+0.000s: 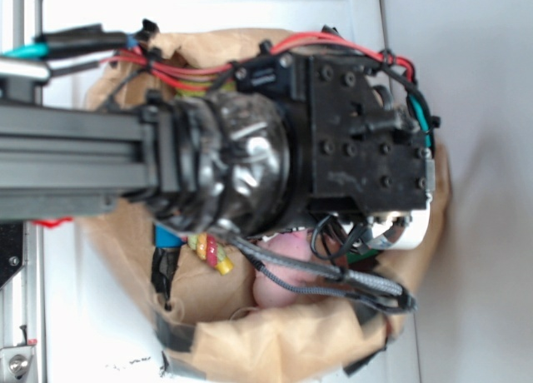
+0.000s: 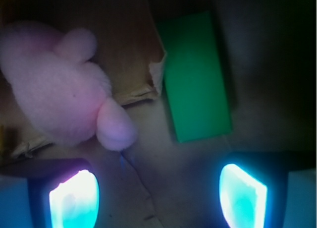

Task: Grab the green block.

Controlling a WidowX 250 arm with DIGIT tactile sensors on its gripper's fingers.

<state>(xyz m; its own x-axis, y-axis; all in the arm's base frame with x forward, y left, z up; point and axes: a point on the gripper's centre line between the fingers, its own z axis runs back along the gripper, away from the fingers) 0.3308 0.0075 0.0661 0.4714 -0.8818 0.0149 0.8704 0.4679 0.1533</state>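
Seen from the wrist: green block (image 2: 198, 77) lying flat on brown paper (image 2: 163, 188), long side running up and away, well above the gap between the fingers and nearer the right-hand one; untouched. Gripper (image 2: 158, 193) spread wide — nothing between the two glowing fingertips (image 2: 74, 198), jaws released. Pink plush toy (image 2: 64, 94) to the left of the block, apart from it, a torn paper edge between them. From the exterior view: black arm hanging over a crumpled brown paper bag (image 1: 275, 341), hiding most of the contents; pink plush (image 1: 279, 275) peeping out below the wrist; a sliver of green at the arm's lower right, possibly the block — too hidden to tell; a twisted, striped object (image 1: 212, 254) just left of the plush.
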